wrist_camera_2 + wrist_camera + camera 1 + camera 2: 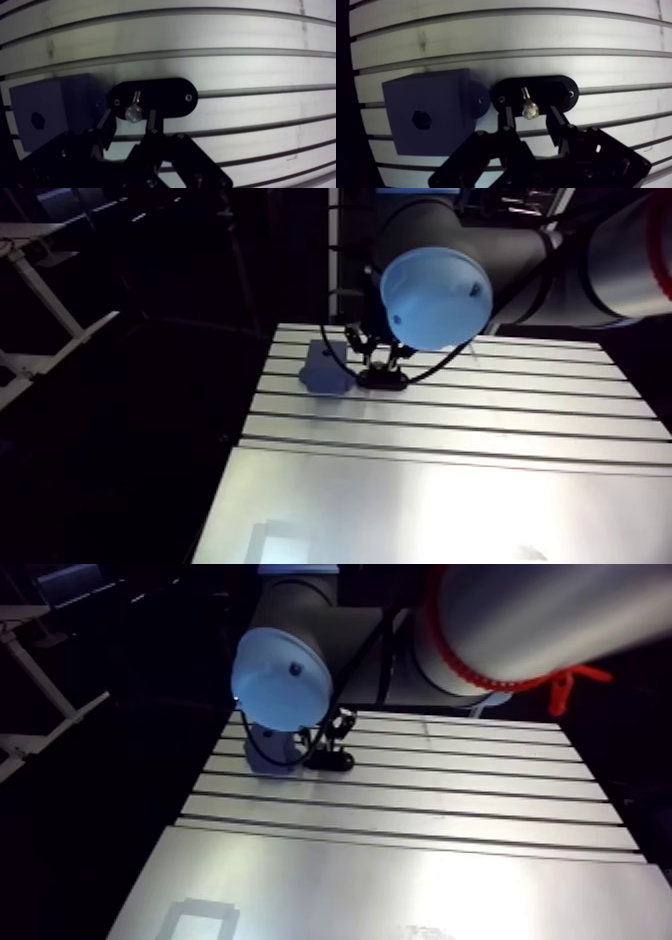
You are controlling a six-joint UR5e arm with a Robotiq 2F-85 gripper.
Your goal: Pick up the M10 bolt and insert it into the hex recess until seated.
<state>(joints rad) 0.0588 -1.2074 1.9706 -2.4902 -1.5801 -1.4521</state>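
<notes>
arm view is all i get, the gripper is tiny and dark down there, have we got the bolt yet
Observer: Not yet. In the wrist view the gripper is open, with one finger on each side of the M10 bolt and a gap showing on both sides.
Operator: what is it sitting on
Observer: On the black oval holder, near its middle.
Operator: and where it has to go, is that free
Observer: The hex recess in the grey block beside the holder looks empty.
</notes>
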